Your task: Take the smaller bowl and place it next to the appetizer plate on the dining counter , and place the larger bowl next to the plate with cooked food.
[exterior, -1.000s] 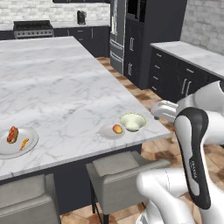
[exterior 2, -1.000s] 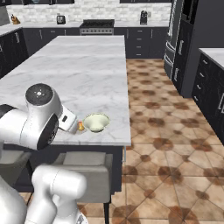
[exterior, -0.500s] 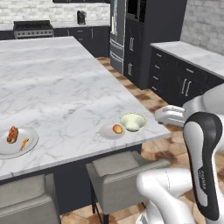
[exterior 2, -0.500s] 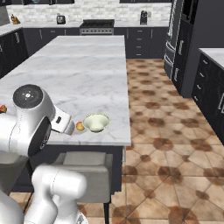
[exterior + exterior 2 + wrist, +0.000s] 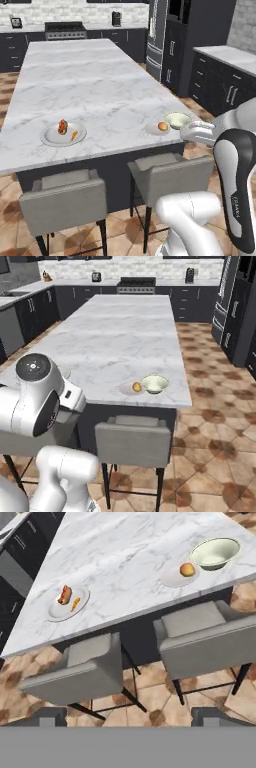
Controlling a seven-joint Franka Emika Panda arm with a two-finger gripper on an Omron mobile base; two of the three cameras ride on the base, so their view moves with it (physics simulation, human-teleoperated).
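In the left base view, the smaller bowl (image 5: 178,120), shallow and flared, is being seen just beside the appetizer plate (image 5: 158,128) on the veined marble dining counter (image 5: 95,85), well apart from the plate with cooked food (image 5: 63,134). In the right base view, the same bowl (image 5: 155,384) is being shown near the counter's (image 5: 120,331) front edge. In the hand view, the gripper (image 5: 127,718) is being held wide apart and empty above two grey padded stools (image 5: 80,672).

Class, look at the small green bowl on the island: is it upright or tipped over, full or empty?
Upright and empty: the smaller bowl sits rim-up on the dining counter, its pale inside bare.

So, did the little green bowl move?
No. The smaller bowl still sits right beside the appetizer plate at the dining counter's corner; the whole picture shifted because the camera moved.
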